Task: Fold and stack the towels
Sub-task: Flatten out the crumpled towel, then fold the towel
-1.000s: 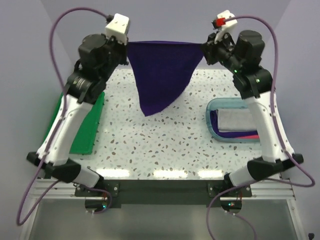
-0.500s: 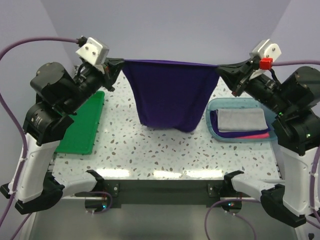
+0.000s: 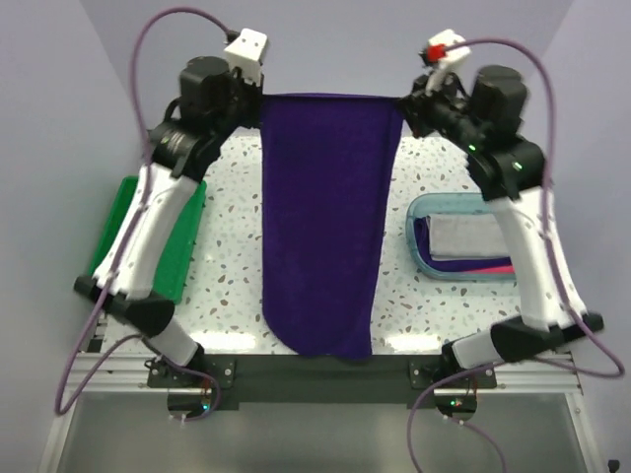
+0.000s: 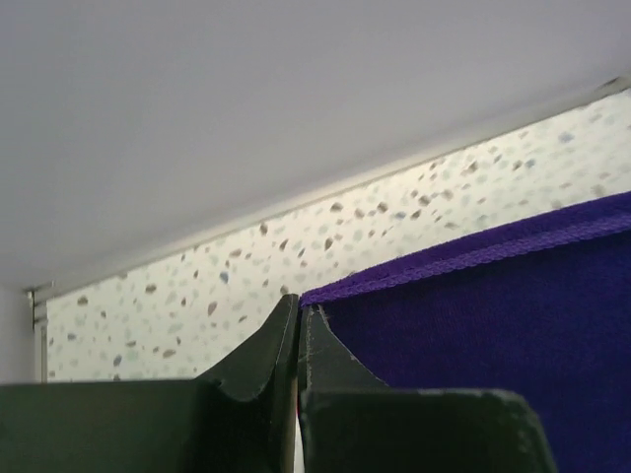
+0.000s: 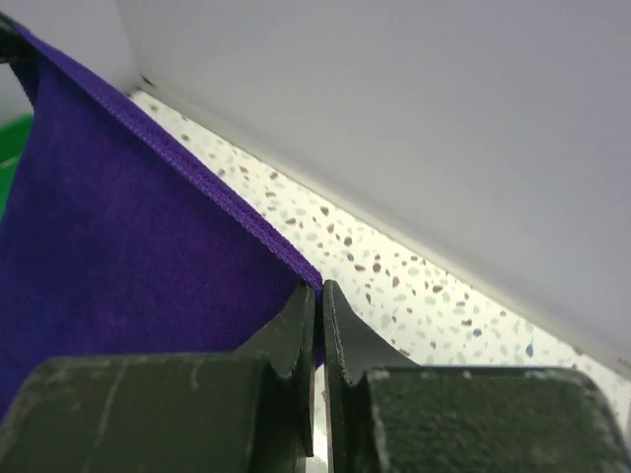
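A dark purple towel (image 3: 320, 227) hangs spread out from its top edge, its lower end reaching past the table's near edge. My left gripper (image 3: 262, 99) is shut on the towel's top left corner, and my right gripper (image 3: 401, 100) is shut on the top right corner. In the left wrist view the gripper (image 4: 299, 304) pinches the hemmed corner of the towel (image 4: 493, 325). In the right wrist view the gripper (image 5: 319, 288) clamps the towel (image 5: 118, 236) the same way. A folded grey-white towel (image 3: 471, 235) lies on a purple towel (image 3: 458, 264) and a pink towel (image 3: 498, 267).
The folded stack sits in a translucent teal tray (image 3: 410, 236) at the right of the speckled table (image 3: 227, 266). A green bin (image 3: 177, 256) lies at the left, partly under my left arm. Grey walls close the back and sides.
Both grippers have swung closer together at the back. The purple towel, bunched and short half a second ago, now hangs at full length down to the near edge.
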Available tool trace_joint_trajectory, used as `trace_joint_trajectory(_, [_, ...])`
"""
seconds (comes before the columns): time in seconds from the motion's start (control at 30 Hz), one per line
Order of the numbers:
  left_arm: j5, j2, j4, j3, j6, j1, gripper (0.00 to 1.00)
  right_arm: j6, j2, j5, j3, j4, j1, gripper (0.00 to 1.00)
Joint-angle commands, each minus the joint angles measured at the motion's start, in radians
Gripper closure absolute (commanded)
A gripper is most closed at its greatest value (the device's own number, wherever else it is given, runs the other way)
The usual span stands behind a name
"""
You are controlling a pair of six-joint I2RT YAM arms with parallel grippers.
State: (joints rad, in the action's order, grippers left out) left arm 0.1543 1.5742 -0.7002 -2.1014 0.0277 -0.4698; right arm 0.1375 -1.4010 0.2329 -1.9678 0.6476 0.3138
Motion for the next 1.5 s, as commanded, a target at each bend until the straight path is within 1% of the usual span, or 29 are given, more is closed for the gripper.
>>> trace_joint_trajectory(0.0, [0.128, 0.156, -0.002, 0.023, -0.053, 0.137, 1.00, -0.009, -0.177, -0.225, 0.020, -0.084, -0.027, 1.00])
trace_joint_trajectory(0.03, [0.145, 0.252, -0.001, -0.020, -0.055, 0.146, 1.00, -0.012, -0.253, -0.231, 0.017, -0.101, -0.025, 1.00])
trace_joint_trajectory(0.1, [0.148, 0.369, 0.036, -0.052, -0.034, 0.157, 1.00, -0.012, -0.337, -0.231, -0.005, -0.149, -0.027, 1.00])
trace_joint_trajectory(0.13, [0.152, 0.403, 0.054, -0.063, -0.034, 0.160, 1.00, -0.013, -0.413, -0.231, -0.025, -0.178, -0.027, 1.00])
trace_joint_trajectory(0.17, [0.143, 0.516, 0.109, -0.093, 0.001, 0.168, 1.00, -0.007, -0.531, -0.253, -0.060, -0.225, -0.025, 1.00])
trace_joint_trajectory(0.2, [0.142, 0.538, 0.119, -0.094, 0.001, 0.168, 1.00, -0.003, -0.532, -0.253, -0.060, -0.226, -0.025, 1.00])
trace_joint_trajectory(0.27, [0.139, 0.573, 0.145, -0.103, 0.006, 0.175, 1.00, 0.007, -0.594, -0.253, -0.077, -0.259, -0.027, 1.00])
trace_joint_trajectory(0.33, [0.125, 0.613, 0.182, -0.112, 0.005, 0.184, 1.00, 0.020, -0.624, -0.253, -0.082, -0.281, -0.027, 1.00])
trace_joint_trajectory(0.43, [0.077, 0.644, 0.225, -0.123, 0.008, 0.194, 1.00, 0.033, -0.664, -0.271, -0.083, -0.307, -0.027, 1.00])
trace_joint_trajectory(0.5, [0.053, 0.647, 0.254, -0.102, 0.017, 0.195, 1.00, 0.040, -0.682, -0.280, -0.091, -0.307, -0.027, 1.00])
trace_joint_trajectory(0.6, [0.045, 0.630, 0.280, -0.062, 0.015, 0.195, 1.00, 0.050, -0.678, -0.276, -0.075, -0.296, -0.027, 1.00])
trace_joint_trajectory(0.7, [0.047, 0.600, 0.297, 0.023, 0.017, 0.195, 1.00, 0.059, -0.661, -0.259, -0.040, -0.284, -0.027, 1.00])
trace_joint_trajectory(0.8, [0.056, 0.569, 0.263, 0.050, 0.023, 0.195, 1.00, 0.065, -0.630, -0.245, -0.017, -0.233, -0.027, 1.00])
trace_joint_trajectory(0.9, [0.048, 0.512, 0.222, 0.121, 0.015, 0.195, 1.00, 0.063, -0.581, -0.239, 0.043, -0.198, -0.027, 1.00])
trace_joint_trajectory(1.0, [0.050, 0.433, 0.180, 0.208, -0.020, 0.195, 1.00, 0.059, -0.526, -0.236, 0.108, -0.151, -0.027, 1.00])
trace_joint_trajectory(1.07, [0.051, 0.374, 0.148, 0.257, -0.081, 0.195, 1.00, 0.051, -0.480, -0.239, 0.165, -0.119, -0.027, 1.00])
trace_joint_trajectory(1.1, [0.053, 0.357, 0.139, 0.306, -0.093, 0.194, 1.00, 0.047, -0.465, -0.241, 0.182, -0.105, -0.027, 1.00])
trace_joint_trajectory(1.17, [0.045, 0.321, 0.085, 0.340, -0.130, 0.195, 1.00, 0.034, -0.423, -0.238, 0.227, -0.059, -0.025, 1.00])
trace_joint_trajectory(1.33, [-0.016, 0.242, -0.004, 0.478, -0.212, 0.194, 1.00, -0.006, -0.345, -0.237, 0.334, 0.062, -0.019, 1.00])
trace_joint_trajectory(1.47, [-0.090, 0.123, 0.002, 0.648, -0.268, 0.194, 1.00, -0.070, -0.288, -0.236, 0.421, 0.128, -0.005, 1.00])
